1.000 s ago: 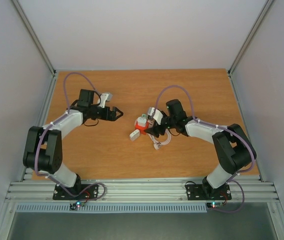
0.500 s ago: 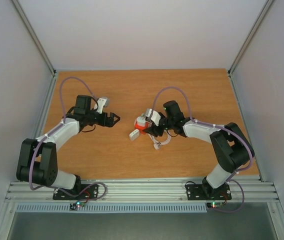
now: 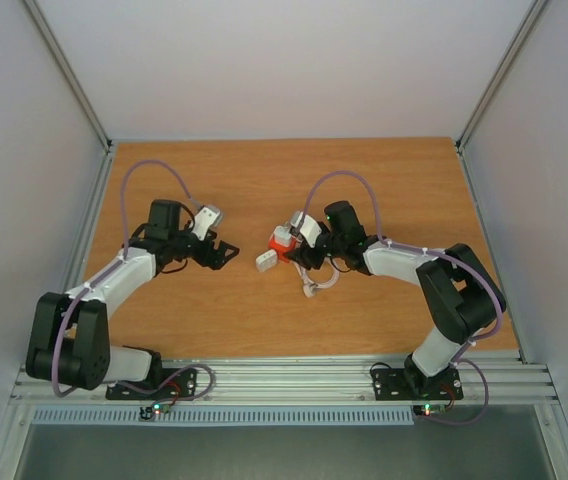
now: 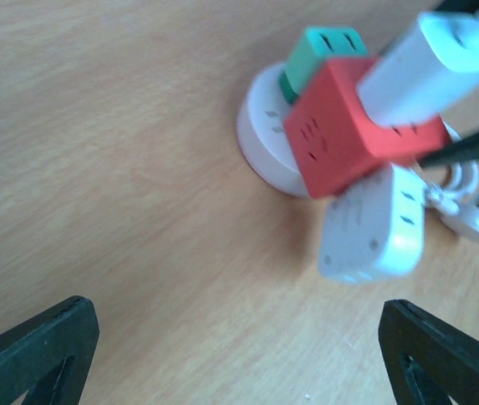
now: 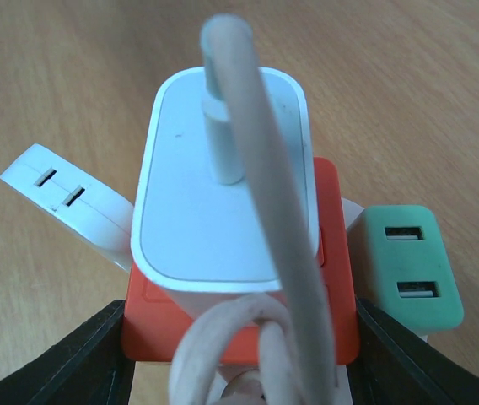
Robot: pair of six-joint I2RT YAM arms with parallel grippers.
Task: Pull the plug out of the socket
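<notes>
Wooden table (image 3: 264,180), two arms, one cluster of adapters left of the right arm's wrist.

Socket: a round, flat, pale pinkish-white plastic disc (image 4: 261,135), lying flat on the table. On its top sat a red plastic cube adapter (image 4: 332,143), leaning, and just beside that a small green two-port adapter (image 4: 324,46). Whether the cube's pins were fully home could not be told.

Right gripper (image 5: 239,316): the fingers lay against the two opposite sides of the red cube with no gap showing, so it read as clamped on the cube.

Left gripper (image 3: 229,253): jaws wide, nothing between them, low over bare wood. The cluster lay ahead of it and to one side, well apart.

Key relation: the disc lay under and beyond the held cube, away from the right wrist, so the parting line ran from the disc's top face back towards that wrist. The right arm was on the job and the left was lining up to join it. Nothing pinned the disc, so my guess was it could ride up with the cube.

In the way:
- A white rounded charger plug (image 5: 197,211) was seated on the cube's near face, and its pale cord (image 5: 256,169) looped across the right wrist view.
- A white rectangular plastic block (image 4: 370,228) lay against the cube's side.
- Loose cord lay on the table beyond.
</notes>
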